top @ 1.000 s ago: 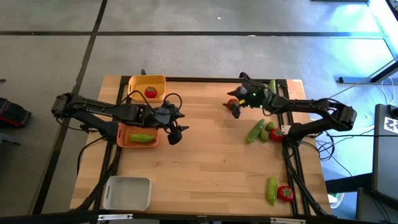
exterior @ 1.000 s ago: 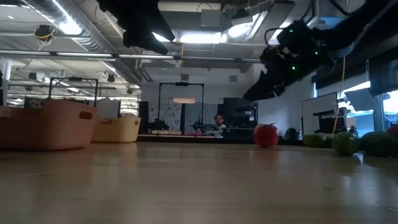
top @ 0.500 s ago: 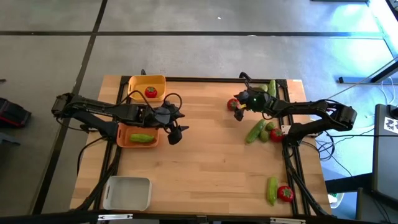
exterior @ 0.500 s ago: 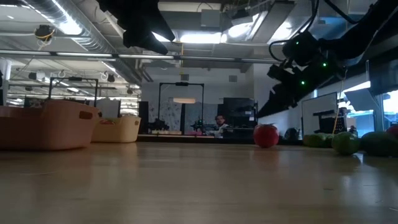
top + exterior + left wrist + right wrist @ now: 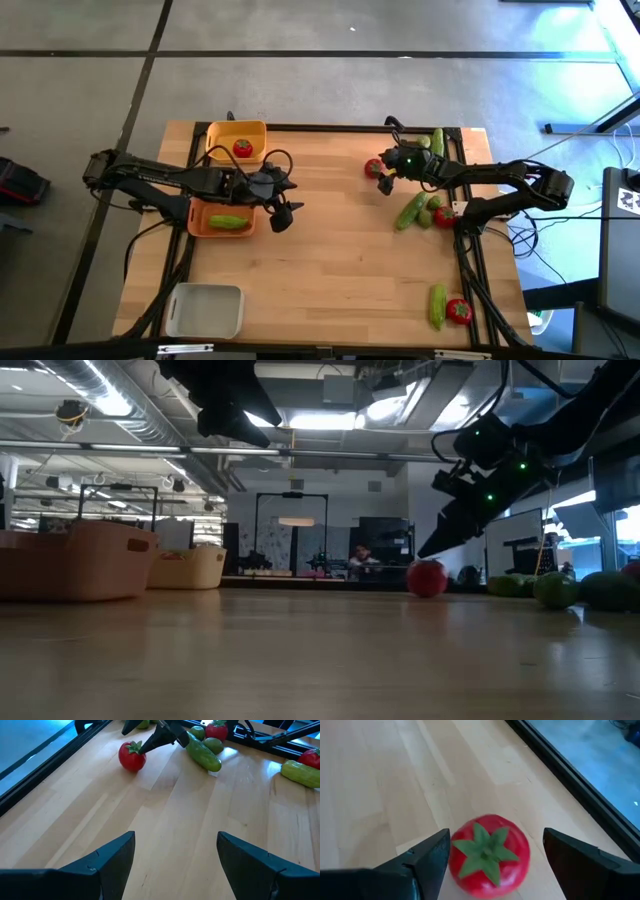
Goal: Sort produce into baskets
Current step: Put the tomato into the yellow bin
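A red tomato [image 5: 373,167] rests on the table at the far right. My right gripper [image 5: 384,178] is open and slants down at it from the right. In the right wrist view the tomato [image 5: 487,852] sits in the gap between the two fingers. My left gripper [image 5: 288,203] hovers open over bare wood just right of the orange basket [image 5: 200,226], which holds a cucumber [image 5: 228,222]. The yellow basket [image 5: 222,133] at the far left holds a tomato [image 5: 242,148]. The white basket [image 5: 204,310] stands at the near left. My right gripper has its fingers on either side of the tomato's top [image 5: 485,827], slanting down from the table's right. One fingertip [image 5: 149,746] stands right at the tomato's stem end; whether it touches I cannot tell. The tomato rests on the table.
Loose produce lies along the right edge: a cucumber [image 5: 410,210], two limes [image 5: 428,215] and a tomato [image 5: 443,216] together, a cucumber [image 5: 438,140] at the far edge, and a cucumber [image 5: 437,305] with a tomato [image 5: 459,311] near the front. The table's middle is bare wood.
My right gripper has sunk from above the tomato and drawn back a little toward the table's right edge, tipping as it went; its fingertips now stand at the tomato's level. The tomato has stayed in place.
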### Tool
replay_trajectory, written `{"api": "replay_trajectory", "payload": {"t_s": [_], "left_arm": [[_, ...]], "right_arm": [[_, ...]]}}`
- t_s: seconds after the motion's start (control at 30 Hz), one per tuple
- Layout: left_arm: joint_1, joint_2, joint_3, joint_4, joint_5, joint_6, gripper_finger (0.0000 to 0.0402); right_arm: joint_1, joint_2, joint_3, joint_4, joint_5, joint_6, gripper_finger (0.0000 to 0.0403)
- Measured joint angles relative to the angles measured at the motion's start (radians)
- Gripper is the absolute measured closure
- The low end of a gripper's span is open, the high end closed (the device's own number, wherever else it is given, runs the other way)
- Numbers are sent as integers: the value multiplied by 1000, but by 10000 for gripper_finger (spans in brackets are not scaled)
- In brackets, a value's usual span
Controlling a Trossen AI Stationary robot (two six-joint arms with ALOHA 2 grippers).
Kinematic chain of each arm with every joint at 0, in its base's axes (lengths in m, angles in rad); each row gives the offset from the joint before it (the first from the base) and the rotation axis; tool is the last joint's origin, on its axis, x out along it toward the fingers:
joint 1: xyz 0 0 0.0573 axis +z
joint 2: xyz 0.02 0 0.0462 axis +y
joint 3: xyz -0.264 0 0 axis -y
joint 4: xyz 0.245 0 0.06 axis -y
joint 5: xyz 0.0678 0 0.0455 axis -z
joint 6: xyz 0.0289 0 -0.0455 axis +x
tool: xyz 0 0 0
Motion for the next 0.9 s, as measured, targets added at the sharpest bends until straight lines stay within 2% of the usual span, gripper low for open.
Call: {"api": "replay_trajectory", "payload": {"t_s": [0.47, 0.9], "left_arm": [[0, 0, 0, 0, 0, 4, 125], [0, 0, 0, 0, 0, 4, 125]], "right_arm": [[0, 9, 0, 4, 24, -4, 95], [0, 161, 4, 132, 26, -2, 95]]}}
